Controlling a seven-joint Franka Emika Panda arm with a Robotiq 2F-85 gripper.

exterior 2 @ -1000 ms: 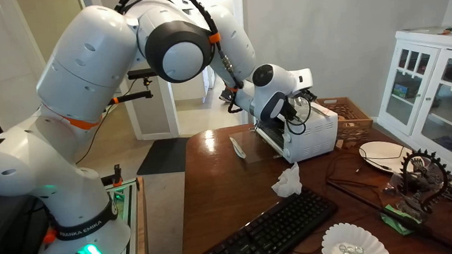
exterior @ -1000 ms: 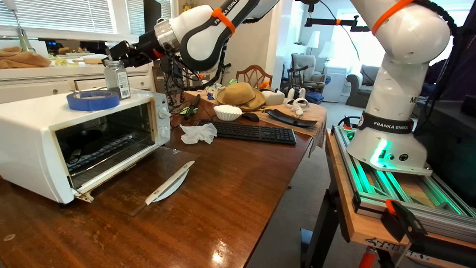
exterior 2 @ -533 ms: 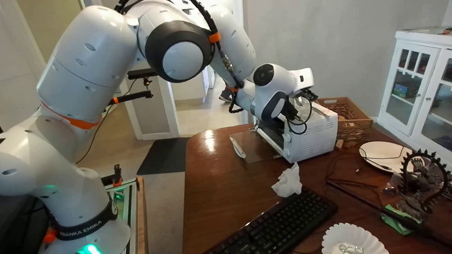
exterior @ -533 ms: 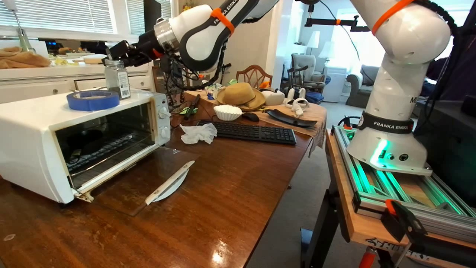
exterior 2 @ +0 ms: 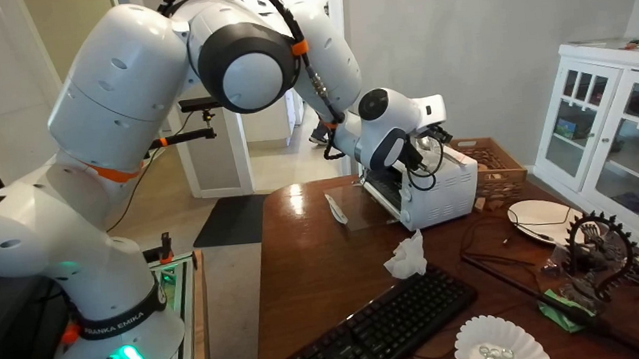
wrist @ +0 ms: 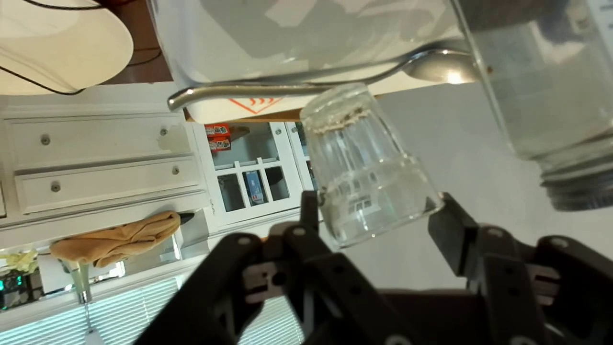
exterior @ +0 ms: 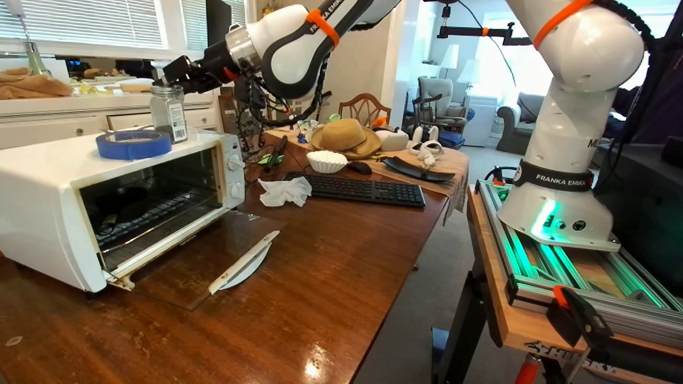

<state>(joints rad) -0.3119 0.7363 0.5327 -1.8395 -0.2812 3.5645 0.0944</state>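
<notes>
- Grasping, by the look of the wrist view, a small clear tapered glass cup near its wide rim with the black two-finger gripper, a dark fingertip at either side.
- Upright, narrow base downward over the top of the white boxy toaster oven; impossible to tell whether touching that top or just above it.
- Could tip or squirt from between the fingertips, owing to smooth, sloping walls and a hold only near the rim.
- Could chip or crack at the edge, if squeezed too hard.
- Could catch the slim silver metal spoon, passing behind the base in the wrist view, through too low a sweep.
- Could topple the clear glass jar with grey lid and white label, standing just beside, through sideways drift; then perhaps strike the blue ring-shaped tape roll in front.
- Could fall and shatter on the lowered glass oven door, through a slackened hold toward the front.
- Could snag the thin black looped cable, hanging by the oven's knobs, through a wrist turn or descent.
</notes>
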